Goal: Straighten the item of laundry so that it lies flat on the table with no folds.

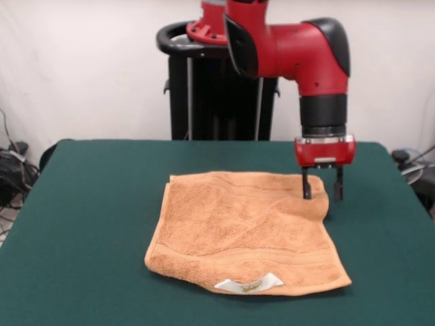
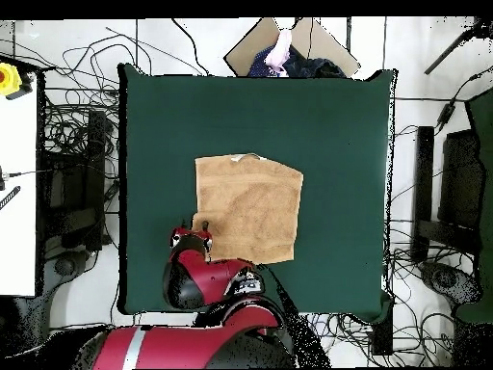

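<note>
The item of laundry (image 1: 245, 231) is an orange-tan terry towel lying spread near the middle of the green table (image 1: 88, 224), with a woven band and a small white label (image 1: 249, 284) along its near edge. Soft ripples run across its far right part. My gripper (image 1: 322, 192) hangs open just above the towel's far right corner, one finger over the cloth and the other past its edge. From overhead the towel (image 2: 248, 208) looks roughly square, with the gripper (image 2: 203, 229) at its lower left corner, mostly covered by the arm.
The black pedestal (image 1: 217, 95) stands behind the table's far edge. Cables (image 1: 13, 170) lie on the floor at both sides. Some cloth items show beyond the table's top edge in the overhead view, in a cardboard box (image 2: 289, 43).
</note>
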